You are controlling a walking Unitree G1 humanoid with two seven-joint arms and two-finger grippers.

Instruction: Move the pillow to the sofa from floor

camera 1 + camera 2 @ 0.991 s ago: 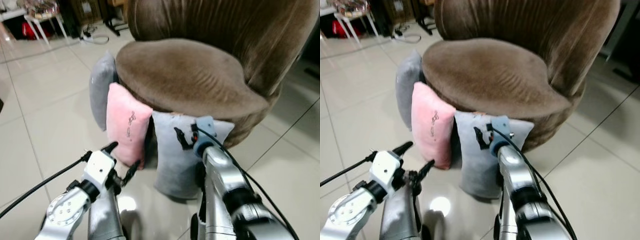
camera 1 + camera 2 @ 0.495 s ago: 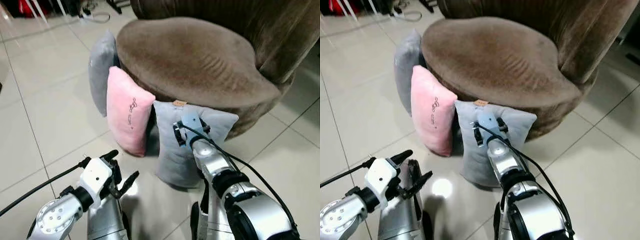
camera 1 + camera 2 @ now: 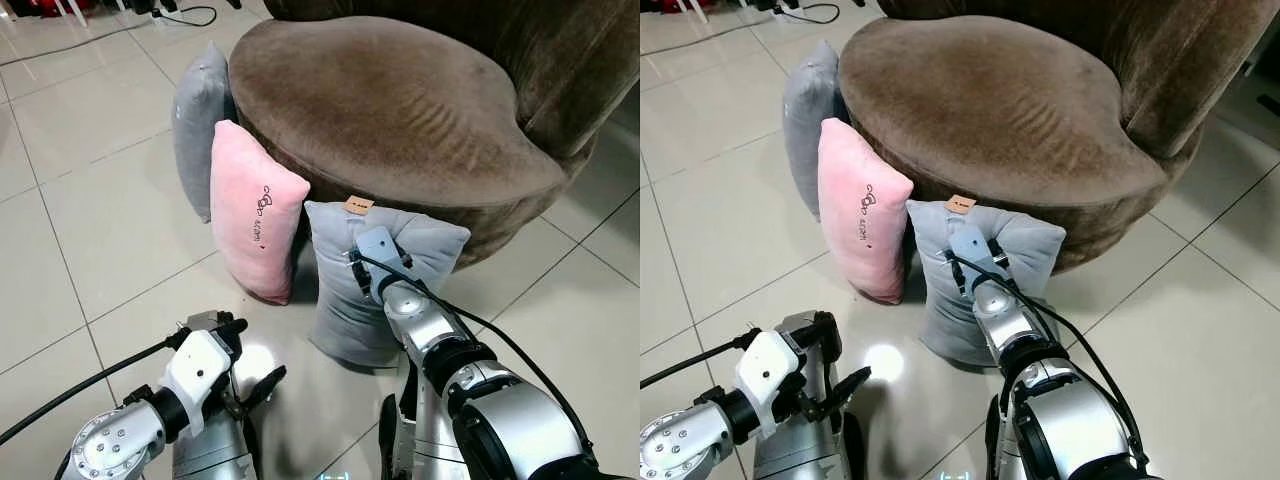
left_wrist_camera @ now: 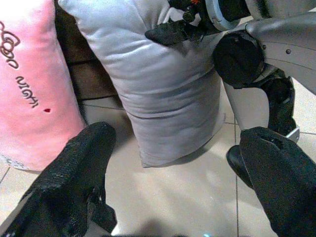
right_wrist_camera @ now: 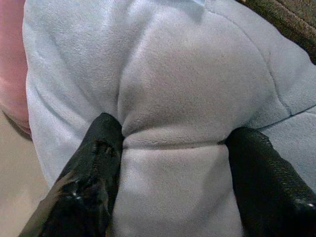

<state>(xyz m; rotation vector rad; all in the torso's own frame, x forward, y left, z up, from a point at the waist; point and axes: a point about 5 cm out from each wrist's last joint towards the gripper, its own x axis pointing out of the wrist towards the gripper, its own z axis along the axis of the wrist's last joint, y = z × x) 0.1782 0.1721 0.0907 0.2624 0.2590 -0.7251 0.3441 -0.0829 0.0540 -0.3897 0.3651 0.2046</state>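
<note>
Right gripper [image 5: 170,143] is pressed into the front face of the light grey pillow [image 3: 345,300], approx. at the pillow's upper-middle; both fingers [image 5: 96,163] are spread and sunk into the plush, w/ a bulge of fabric puckered between them, so the grip is a pinch on the pillow's front. The pillow stands upright on the tiled floor [image 3: 90,250], directly ahead of the right gripper, its back leaning against the base of the brown sofa [image 3: 400,110]. A small tan tag [image 3: 358,205] sits on the pillow's top edge, just above the gripper. Sofa seat is above and beyond the gripper. To the gripper's left, touching the grey pillow's side, a pink pillow [image 3: 255,215] w/ dark script stands upright against the sofa base; further left and behind it, a darker grey pillow [image 3: 198,125] also leans on the sofa. Left gripper [image 4: 173,173] hovers low over the floor, nearer the robot than the pillows, fingers wide apart and holding nothing. From the left wrist view, the light grey pillow is ahead between the spread fingers, not touching them, pink pillow to one side, right arm [image 4: 276,44] on the other. A black cable [image 3: 80,375] runs off the left wrist.
</note>
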